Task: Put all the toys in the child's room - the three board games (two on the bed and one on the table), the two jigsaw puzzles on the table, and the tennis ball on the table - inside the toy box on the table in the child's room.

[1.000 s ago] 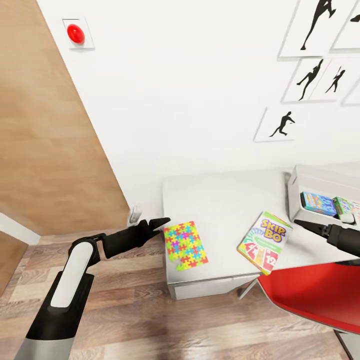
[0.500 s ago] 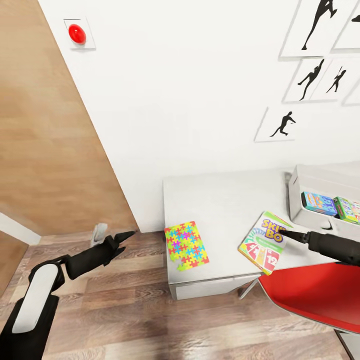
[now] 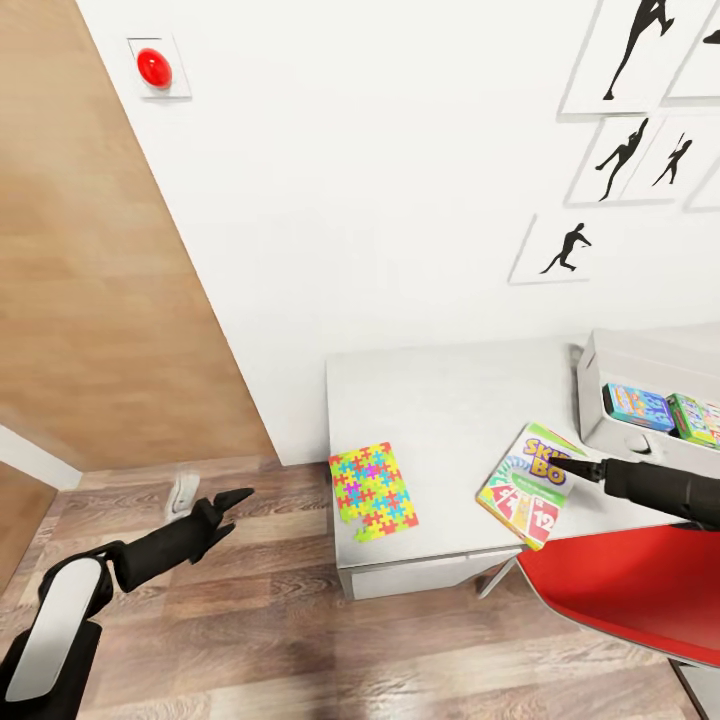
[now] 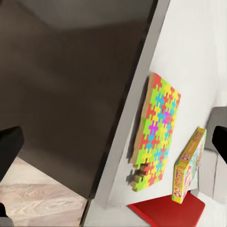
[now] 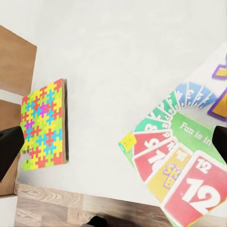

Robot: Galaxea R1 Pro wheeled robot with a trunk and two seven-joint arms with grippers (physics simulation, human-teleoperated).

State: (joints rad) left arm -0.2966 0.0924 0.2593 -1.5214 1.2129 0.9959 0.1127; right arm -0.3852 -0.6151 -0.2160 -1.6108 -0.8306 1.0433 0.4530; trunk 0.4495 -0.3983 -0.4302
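On the pale table (image 3: 440, 400) a multicoloured jigsaw puzzle (image 3: 372, 490) lies flat at the near left corner. A green Skip-Bo board game (image 3: 528, 483) lies near the front edge. The grey toy box (image 3: 640, 365) stands at the table's right and holds a blue game box (image 3: 637, 405) and a green one (image 3: 690, 415). My right gripper (image 3: 560, 463) hovers just above the Skip-Bo box (image 5: 184, 156), open, nothing between its fingers. My left gripper (image 3: 210, 495) is open and empty over the floor, left of the table, facing the puzzle (image 4: 158, 130).
A red chair seat (image 3: 620, 590) juts in at the table's front right, under my right arm. A wooden door panel (image 3: 90, 300) fills the left. The wall behind carries a red button (image 3: 152, 66) and silhouette pictures (image 3: 565, 248). Wood-plank floor lies left of the table.
My left arm has drawn back from the table's left edge, down and left over the floor. My right gripper has moved left from beside the toy box to above the Skip-Bo box.
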